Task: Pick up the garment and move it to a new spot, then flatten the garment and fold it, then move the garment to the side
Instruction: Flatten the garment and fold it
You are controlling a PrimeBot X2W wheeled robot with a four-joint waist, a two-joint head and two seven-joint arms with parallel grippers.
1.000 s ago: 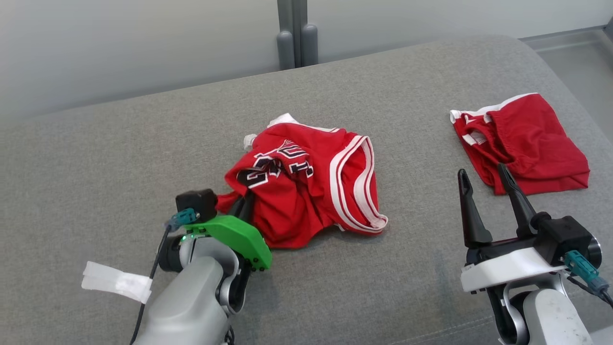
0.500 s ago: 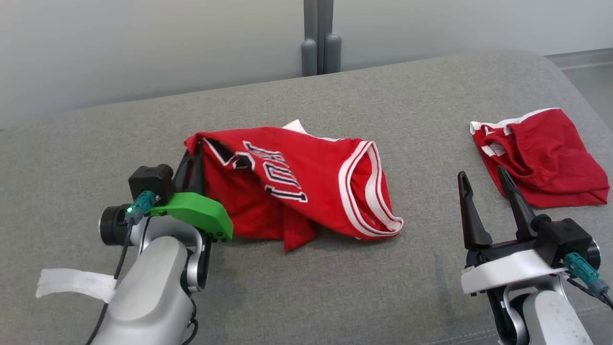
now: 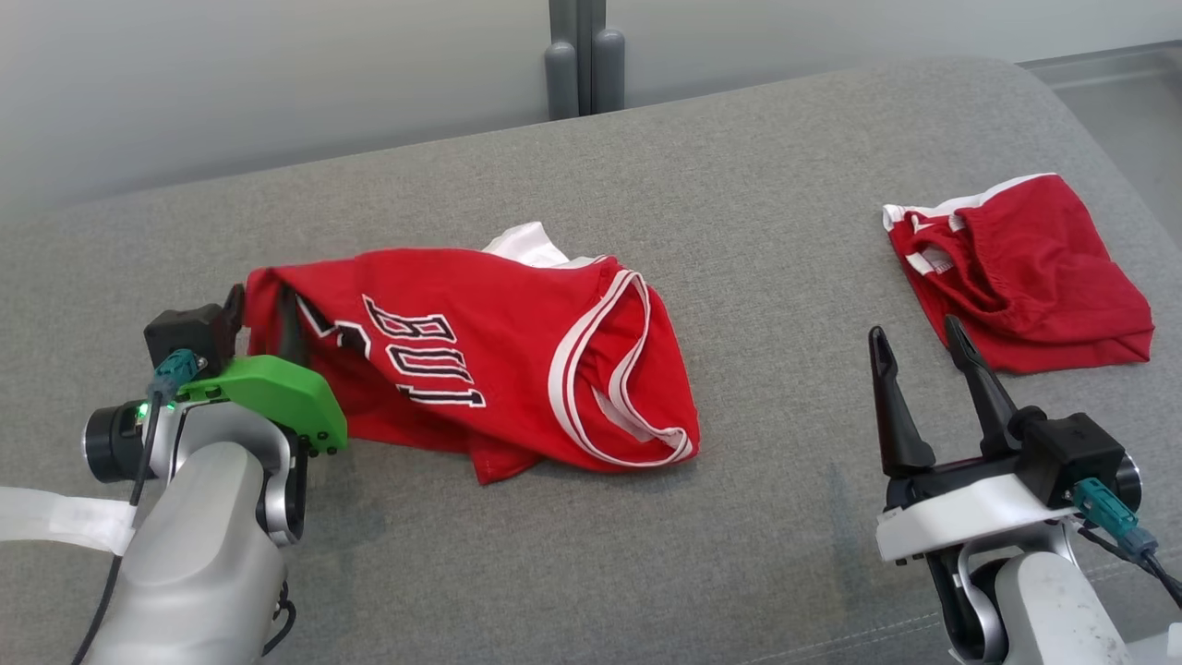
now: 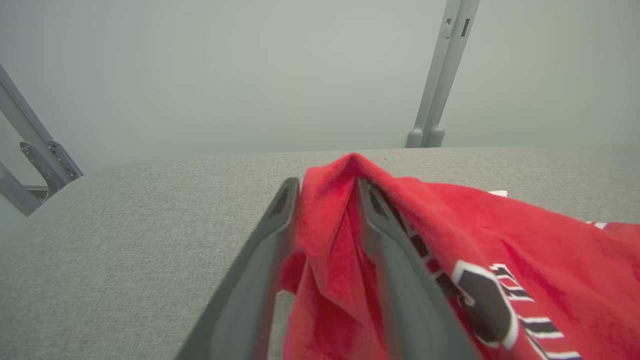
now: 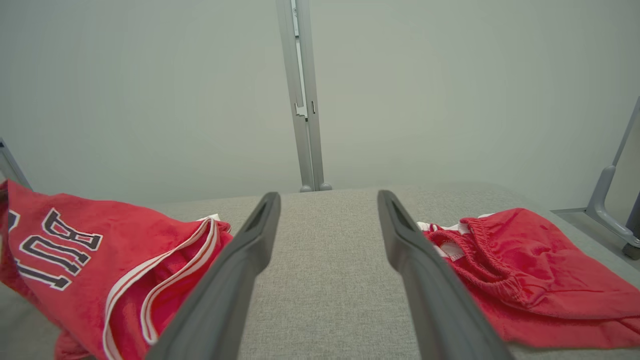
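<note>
Right tool (image 3: pixel 914 329): nearest, at the lower right. Its fingers stand apart with nothing between them, over bare surface.
Left tool (image 4: pixel 327 189): at the lower left. Its fingers are opening around a bunched fold at the left edge of the red jersey (image 3: pixel 480 369).
Grey fabric surface (image 3: pixel 757 203): carries both garments.
Red jersey: centre-left on the surface. Its left edge is raised in the left tool and the rest lies rumpled. Black-and-white lettering faces up; a white-trimmed opening lies towards the right.
Red shorts (image 3: pixel 1025 286): crumpled at the far right, well apart from the jersey and just beyond the right tool's fingertips.
Grey post (image 3: pixel 577 55): upright behind the far edge, against a pale wall.
</note>
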